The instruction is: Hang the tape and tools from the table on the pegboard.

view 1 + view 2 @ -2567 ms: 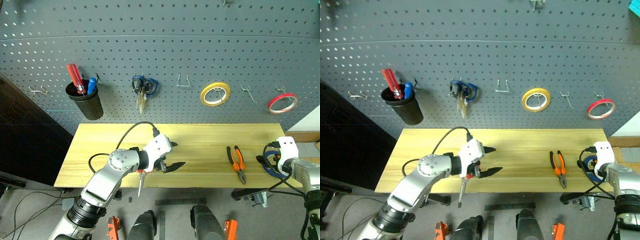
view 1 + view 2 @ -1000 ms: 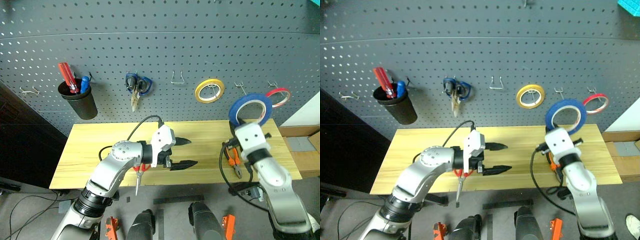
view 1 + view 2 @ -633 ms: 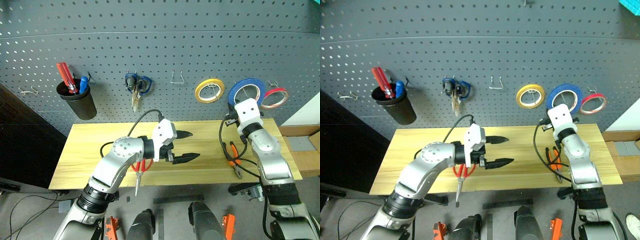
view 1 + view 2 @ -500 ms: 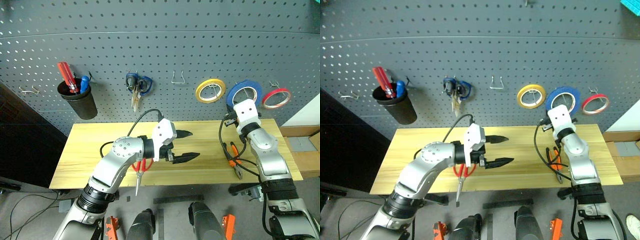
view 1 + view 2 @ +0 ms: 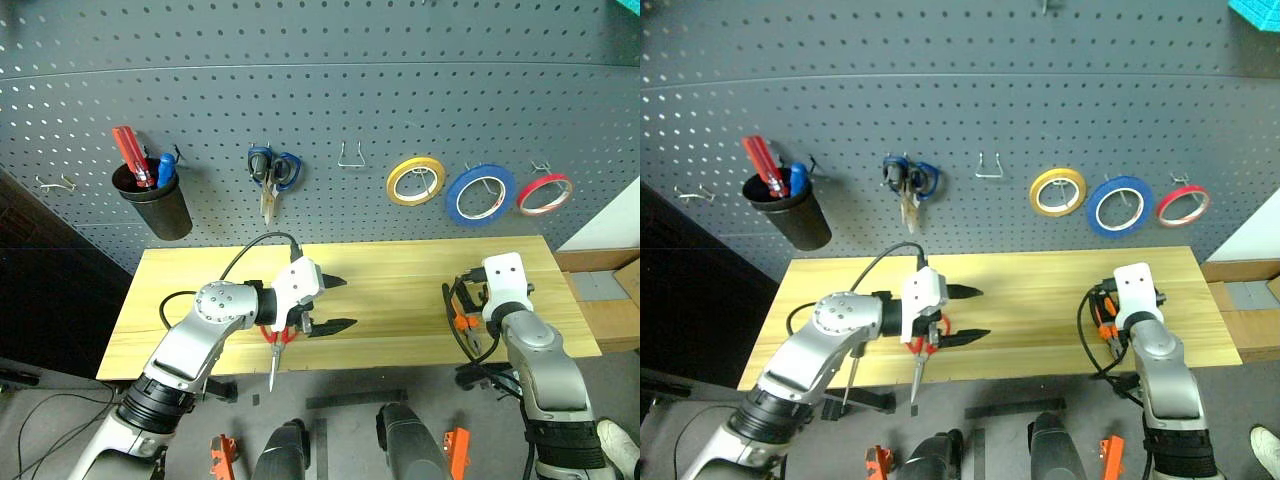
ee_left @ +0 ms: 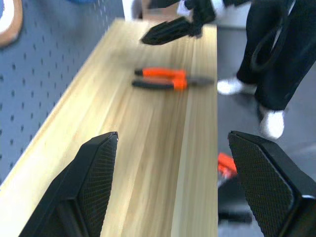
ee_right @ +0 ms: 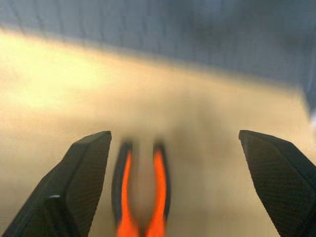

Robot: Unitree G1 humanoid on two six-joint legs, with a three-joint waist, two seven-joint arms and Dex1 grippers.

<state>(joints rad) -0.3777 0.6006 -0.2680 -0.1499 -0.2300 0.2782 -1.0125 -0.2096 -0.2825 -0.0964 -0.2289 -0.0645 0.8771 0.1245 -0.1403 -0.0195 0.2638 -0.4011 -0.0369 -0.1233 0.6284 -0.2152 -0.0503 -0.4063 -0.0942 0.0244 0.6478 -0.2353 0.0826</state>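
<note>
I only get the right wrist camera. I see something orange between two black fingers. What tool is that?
Observer: Small pliers with orange-and-black handles, lying flat near the right end of the light wooden table. The open right gripper is not closed on them.
Operator: Is the blue tape up?
Observer: Yes. The wide blue ring of tape hangs on a hook of the grey-blue pegboard, between a yellow ring and a red ring.
Operator: What's my other hand doing?
Observer: The left gripper is open above the table, with red-handled scissors lying beneath it.
</note>
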